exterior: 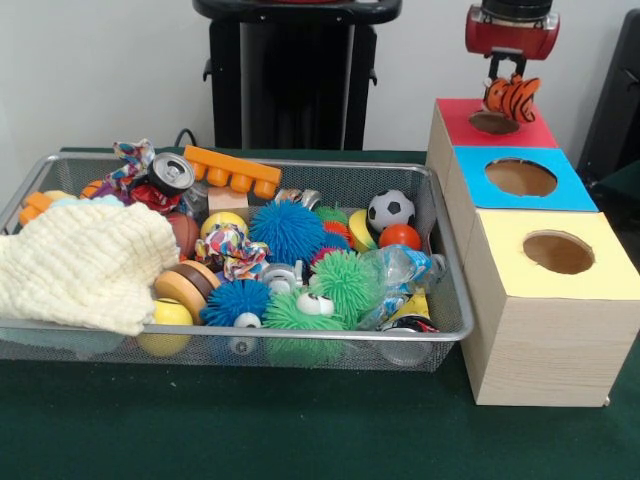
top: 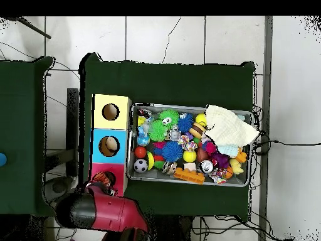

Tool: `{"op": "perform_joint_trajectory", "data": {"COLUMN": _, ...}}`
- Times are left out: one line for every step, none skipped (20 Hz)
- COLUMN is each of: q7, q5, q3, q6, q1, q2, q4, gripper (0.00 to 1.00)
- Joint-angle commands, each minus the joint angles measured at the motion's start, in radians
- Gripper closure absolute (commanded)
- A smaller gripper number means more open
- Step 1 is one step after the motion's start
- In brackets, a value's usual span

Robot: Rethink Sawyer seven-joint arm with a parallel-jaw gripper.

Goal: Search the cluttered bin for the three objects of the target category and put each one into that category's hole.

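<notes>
My arm (top: 100,210) partly hides the red hole (exterior: 494,122) from overhead; the front view shows my gripper (exterior: 510,84) clamping a striped orange plush toy (exterior: 512,98) above it.

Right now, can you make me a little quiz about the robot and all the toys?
1. True or false: the claw holds an orange striped plush toy over the red-topped hole.
2. Which ball lies nearest the boxes in the wire-mesh basket? A) soccer ball B) blue spiky ball C) yellow ball
3. Fill in: the yellow cloth lies at the basket's end ____ from the boxes.

Key: 1 true; 2 A; 3 farthest.
</notes>
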Motion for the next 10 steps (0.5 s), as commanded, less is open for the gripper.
{"op": "perform_joint_trajectory", "data": {"q7": 0.212, "q5": 0.033, "q3": 0.069, "q6": -0.083, "q1": -0.057, "q2": 0.088, "q4": 0.037, "gripper": 1.00}}
{"op": "perform_joint_trajectory", "data": {"q7": 0.212, "q5": 0.031, "q3": 0.075, "q6": -0.097, "q1": -0.061, "q2": 0.097, "q4": 0.037, "gripper": 1.00}}
{"op": "perform_joint_trajectory", "data": {"q7": 0.215, "q5": 0.030, "q3": 0.079, "q6": -0.112, "q1": -0.062, "q2": 0.107, "q4": 0.039, "gripper": 1.00}}
{"op": "perform_joint_trajectory", "data": {"q7": 0.217, "q5": 0.028, "q3": 0.083, "q6": -0.126, "q1": -0.064, "q2": 0.116, "q4": 0.041, "gripper": 1.00}}
{"op": "perform_joint_trajectory", "data": {"q7": 0.217, "q5": 0.027, "q3": 0.080, "q6": -0.129, "q1": -0.065, "q2": 0.124, "q4": 0.034, "gripper": 1.00}}
{"op": "perform_joint_trajectory", "data": {"q7": 0.218, "q5": 0.025, "q3": 0.077, "q6": -0.131, "q1": -0.062, "q2": 0.126, "q4": 0.034, "gripper": 1.00}}
{"op": "perform_joint_trajectory", "data": {"q7": 0.218, "q5": 0.024, "q3": 0.073, "q6": -0.132, "q1": -0.059, "q2": 0.128, "q4": 0.034, "gripper": 1.00}}
{"op": "perform_joint_trajectory", "data": {"q7": 0.219, "q5": 0.022, "q3": 0.074, "q6": -0.141, "q1": -0.060, "q2": 0.135, "q4": 0.034, "gripper": 1.00}}
{"op": "perform_joint_trajectory", "data": {"q7": 0.222, "q5": 0.020, "q3": 0.079, "q6": -0.159, "q1": -0.062, "q2": 0.148, "q4": 0.035, "gripper": 1.00}}
{"op": "perform_joint_trajectory", "data": {"q7": 0.225, "q5": 0.020, "q3": 0.080, "q6": -0.170, "q1": -0.061, "q2": 0.160, "q4": 0.032, "gripper": 1.00}}
